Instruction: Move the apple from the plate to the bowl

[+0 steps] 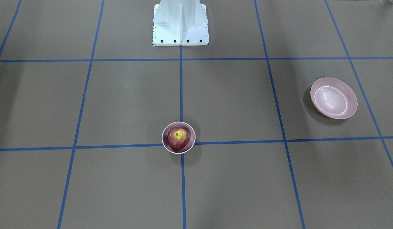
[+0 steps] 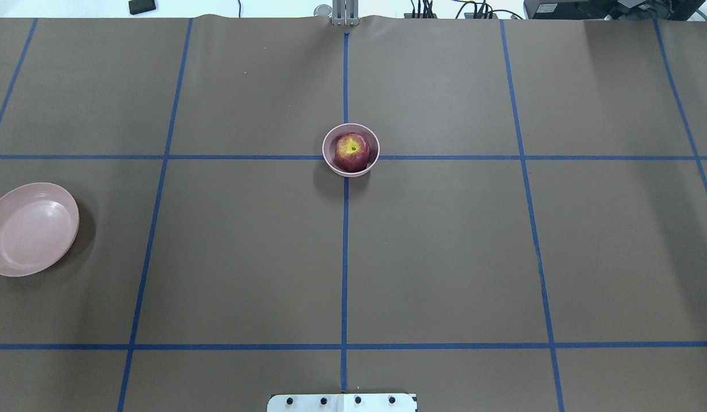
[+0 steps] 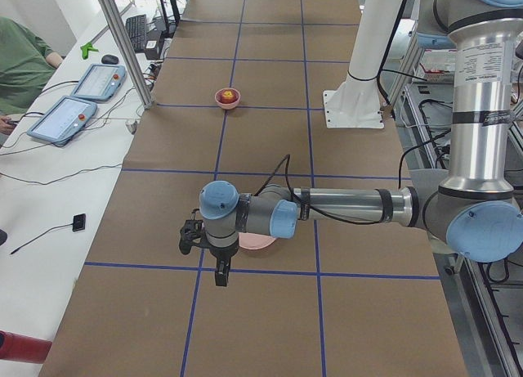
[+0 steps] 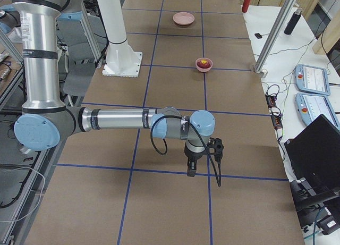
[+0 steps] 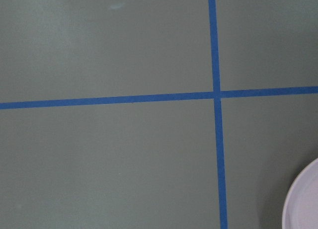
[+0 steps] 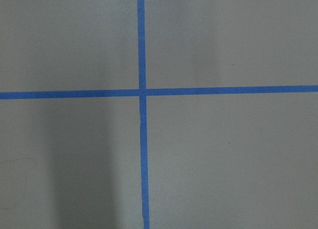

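Brown paper crossed by a grid of blue tape (image 2: 345,257) covers the desk (image 2: 445,257). On it the apple (image 2: 352,151) lies in the bowl (image 2: 327,153), its yellow-green stem dimple facing up and its red sides close to the bowl's wall. The bowl stands on a crossing of two tape lines, on the centre line out from the white pedestal (image 1: 180,24).

The plate (image 2: 30,229) lies flat well apart from the bowl, toward the robot's left end of the desk.

Neither tool is near the apple. The left tool (image 3: 221,277) hangs pointing down over a tape line just beside the plate, far along the desk from the bowl; the left wrist view takes in a tape crossing and a slice of the plate's rim in its lower right corner. The right tool (image 4: 190,172) hangs pointing down over a tape line toward the opposite end of the desk, also well apart from the bowl; its wrist view shows only paper and a tape crossing. Both tools show in side views only, so I cannot tell how wide either stands.

Counted: one apple, one bowl, one plate, two arms, two tools.
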{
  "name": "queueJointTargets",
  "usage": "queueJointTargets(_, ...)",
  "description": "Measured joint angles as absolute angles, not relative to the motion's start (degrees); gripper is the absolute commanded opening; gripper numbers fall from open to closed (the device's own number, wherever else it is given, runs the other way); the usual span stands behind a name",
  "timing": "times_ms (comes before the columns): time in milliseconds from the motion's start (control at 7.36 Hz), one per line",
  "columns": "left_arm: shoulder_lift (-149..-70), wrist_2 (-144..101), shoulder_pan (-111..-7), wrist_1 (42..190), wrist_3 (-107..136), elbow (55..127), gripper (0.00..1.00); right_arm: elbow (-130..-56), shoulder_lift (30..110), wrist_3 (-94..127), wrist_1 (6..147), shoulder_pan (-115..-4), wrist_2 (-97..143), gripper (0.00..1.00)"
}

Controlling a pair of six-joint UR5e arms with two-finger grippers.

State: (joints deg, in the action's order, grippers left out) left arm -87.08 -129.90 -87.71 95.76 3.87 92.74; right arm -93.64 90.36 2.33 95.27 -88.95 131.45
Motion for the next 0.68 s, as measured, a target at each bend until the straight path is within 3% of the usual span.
queueJointTargets(679, -86.66, -130.59, -87.87, 94.87, 3.69, 93.53, 0.98, -93.47, 90.41, 2.31, 95.45, -88.94, 131.68, 1.00)
